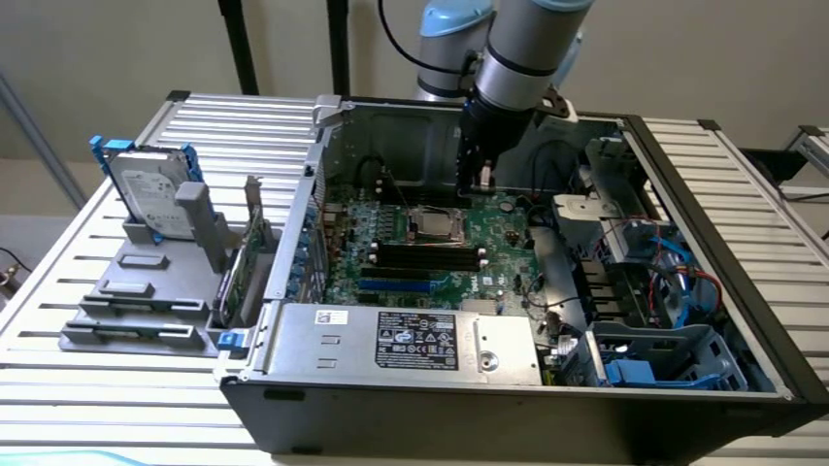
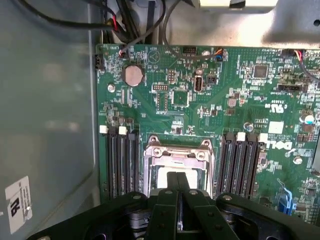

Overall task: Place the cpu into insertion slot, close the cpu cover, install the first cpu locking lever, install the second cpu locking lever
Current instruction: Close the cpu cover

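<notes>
My gripper [image 1: 482, 183] hangs inside the open computer case, just above the green board and a little to the exterior view's right of the insertion slot [image 1: 434, 221]. In the wrist view the two black fingers [image 2: 170, 192] are pressed together, shut with nothing between them, their tips over the slot. The cpu cover [image 2: 178, 149], a silvery frame, lies around the slot. A pale cream face, the cpu [image 2: 161, 177], shows through its window, partly hidden by the fingers. I cannot tell how the locking levers stand.
Black memory slots [image 2: 122, 162] flank the socket on both sides. Cables [image 2: 125, 20] run along the board's far edge beside the case wall [image 2: 45, 125]. A power supply [image 1: 402, 340] sits at the case front, and a hard drive [image 1: 149, 194] stands on a grey rack outside.
</notes>
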